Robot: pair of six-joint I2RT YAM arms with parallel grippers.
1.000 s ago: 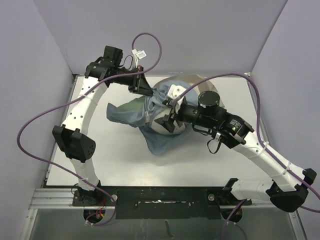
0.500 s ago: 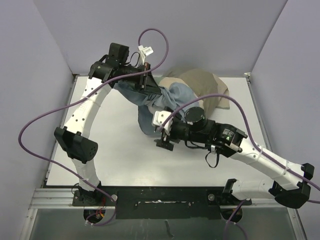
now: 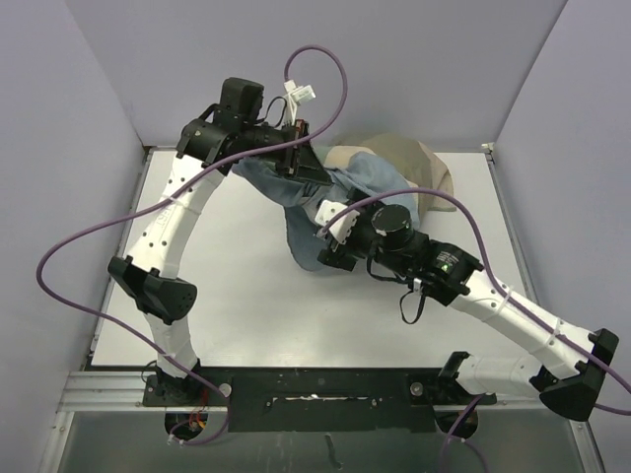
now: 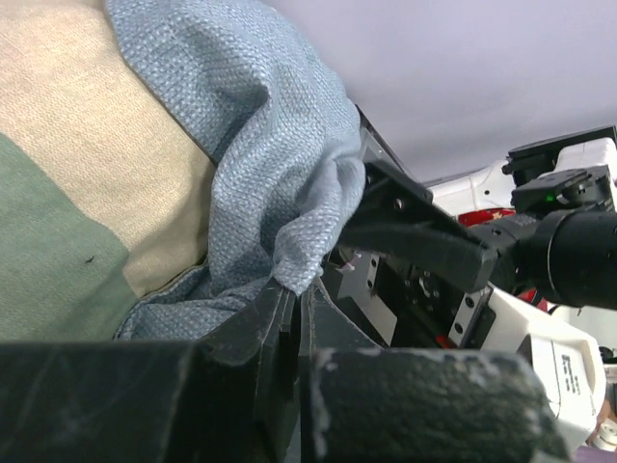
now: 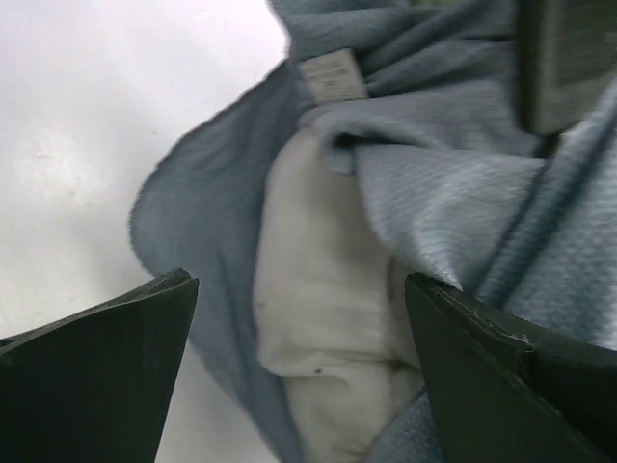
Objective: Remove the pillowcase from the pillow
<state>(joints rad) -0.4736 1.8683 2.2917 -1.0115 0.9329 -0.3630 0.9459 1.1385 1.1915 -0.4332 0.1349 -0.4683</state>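
Left gripper (image 4: 292,307) grips pillowcase (image 4: 280,164) by its blue-grey reverse, jaws pinched tight. Right gripper (image 5: 297,289) hangs wide open, empty, over exposed off-white pillow (image 5: 318,338).

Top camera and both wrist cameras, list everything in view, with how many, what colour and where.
pillowcase: one, blue-grey reverse with beige and green patches, bunched at the table's far middle
pillow: one, off-white, showing through the pillowcase opening
sewn label: one, pale grey, on the blue-grey fabric
table: one, white, under everything
walls: three, lavender, around the table
cables: two, purple, one looping off each arm
left arm: one, white and black, reaching to the far side
right arm: one, white and black, reaching in from the right
left tool: one, black, shut on the pillowcase
right tool: one, black, open over the exposed pillow
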